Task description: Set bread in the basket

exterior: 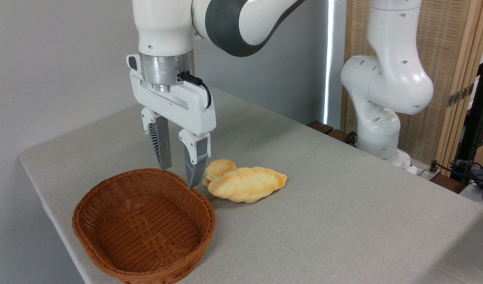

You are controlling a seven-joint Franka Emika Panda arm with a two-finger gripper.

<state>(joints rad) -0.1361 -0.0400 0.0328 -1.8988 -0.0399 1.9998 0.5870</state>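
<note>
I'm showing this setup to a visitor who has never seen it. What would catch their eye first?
Most likely the white arm's tool, hanging with its jaws apart and empty, its tips at the far rim of the basket. Next, that reddish-brown wicker basket itself, empty at the table's near left. Then the golden braided bread lying on the grey tabletop just right of the tool, with a small bun close behind it.

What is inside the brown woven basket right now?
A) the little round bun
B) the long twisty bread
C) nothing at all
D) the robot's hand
C: the oval reddish-brown woven wicker basket shows only bare weave inside, while the long braided golden loaf and the small rounded bun lie on the grey table beside it, and the robot's open hand hangs over its far rim.
</note>
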